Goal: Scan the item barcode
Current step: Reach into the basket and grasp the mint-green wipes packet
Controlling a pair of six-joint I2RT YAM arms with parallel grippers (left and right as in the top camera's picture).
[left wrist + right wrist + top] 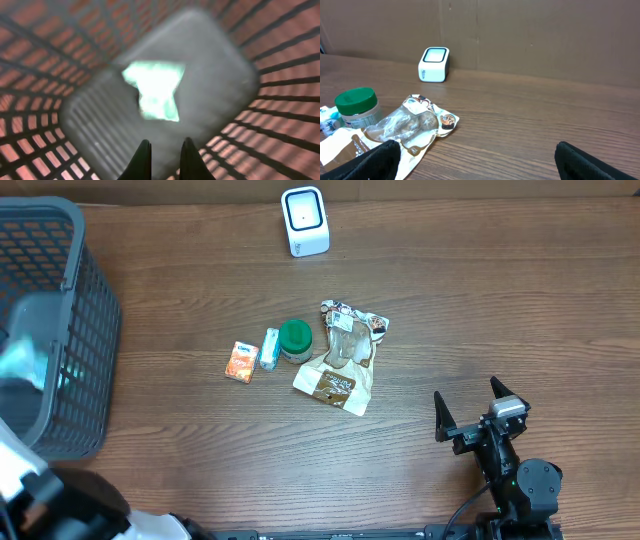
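- Since the wooden surface (pixel 500 300) carries everything we haven't scanned yet, that's where we'd look for the next item. A little cluster sits mid-surface, between the two arms.
- The dark mesh basket (pixel 90 330) stands at the far left. The left hand (pixel 162 161) hangs over it with its fingers drawn together on nothing, and a blurry teal item (pixel 155 90) lies on the basket floor below.
- The right hand (pixel 466 388) sits at the near right edge, fingers spread wide and empty. We reckon it's the closer arm to the cluster.
- The snack bag (pixel 340 365) is the item nearest that hand, lying away and to its left. Its long axis runs roughly near-to-far, so a reach comes in across its side.
- The white scanner (pixel 304 220) stands at the far edge, beyond the cluster, window facing up.
- The green-lidded jar (pixel 295 338) is upright, touching the bag's left side.
- The blue-white packet (pixel 269 349) and the orange packet (pixel 240 363) lie just left of the jar, furthest from the right hand.
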